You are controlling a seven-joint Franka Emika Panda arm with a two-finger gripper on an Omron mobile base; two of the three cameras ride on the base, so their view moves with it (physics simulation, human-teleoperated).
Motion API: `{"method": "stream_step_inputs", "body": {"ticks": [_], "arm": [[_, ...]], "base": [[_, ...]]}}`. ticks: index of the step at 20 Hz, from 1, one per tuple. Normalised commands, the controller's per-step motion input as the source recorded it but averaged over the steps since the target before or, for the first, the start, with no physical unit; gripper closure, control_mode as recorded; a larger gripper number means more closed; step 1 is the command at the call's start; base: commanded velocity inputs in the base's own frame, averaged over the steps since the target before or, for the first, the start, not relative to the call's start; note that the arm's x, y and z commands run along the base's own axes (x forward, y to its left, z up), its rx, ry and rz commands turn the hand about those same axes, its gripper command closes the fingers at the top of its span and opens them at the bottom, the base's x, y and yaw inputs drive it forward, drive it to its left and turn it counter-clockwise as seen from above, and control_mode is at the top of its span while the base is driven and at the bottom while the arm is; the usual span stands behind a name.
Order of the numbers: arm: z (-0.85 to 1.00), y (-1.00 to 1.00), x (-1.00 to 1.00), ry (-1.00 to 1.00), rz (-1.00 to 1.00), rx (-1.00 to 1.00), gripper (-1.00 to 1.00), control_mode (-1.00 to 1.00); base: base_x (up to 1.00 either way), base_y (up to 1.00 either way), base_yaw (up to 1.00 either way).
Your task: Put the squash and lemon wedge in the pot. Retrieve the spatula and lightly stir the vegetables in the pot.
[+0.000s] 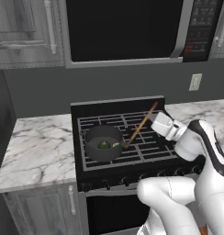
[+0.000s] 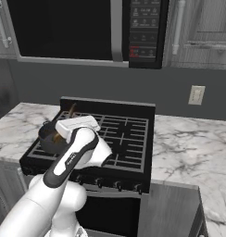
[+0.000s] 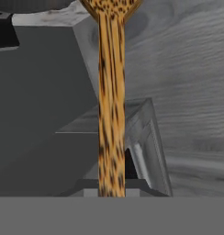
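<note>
Stirring stage: gripping the slender light-brown wooden spatula (image 1: pixel 140 125) partway up its long handle, hand (image 1: pixel 155 120) clamped shut on it, head dipping over the rim of the squat dark grey metal pot (image 1: pixel 103 142) sitting on the black stove grate (image 1: pixel 146 147). Resting inside the pot, the round dark green squash (image 1: pixel 103 144) and the tiny greenish-yellow lemon wedge (image 1: pixel 115 144). Likely handling as light and stiff, though smooth and apt to pivot if held loosely. No legible brands or writing.

Glossy white rounded arm (image 1: pixel 196 151) with dark joint bands.
</note>
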Motion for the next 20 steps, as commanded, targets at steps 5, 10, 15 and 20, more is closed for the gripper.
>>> {"method": "stream_step_inputs", "body": {"ticks": [5,10,15,20], "arm": [[-0.3,0.14,0.0,0.0,-0.06,0.0,1.0,-1.0],[-0.24,0.21,0.03,0.0,-0.06,0.0,1.0,-1.0],[-0.01,0.33,0.15,0.0,-0.07,0.0,1.0,-1.0],[0.02,0.43,0.21,0.0,-0.08,0.0,1.0,-1.0]], "base": [[0.0,0.0,0.0],[0.0,0.0,0.0],[0.0,0.0,0.0],[0.0,0.0,0.0]]}}
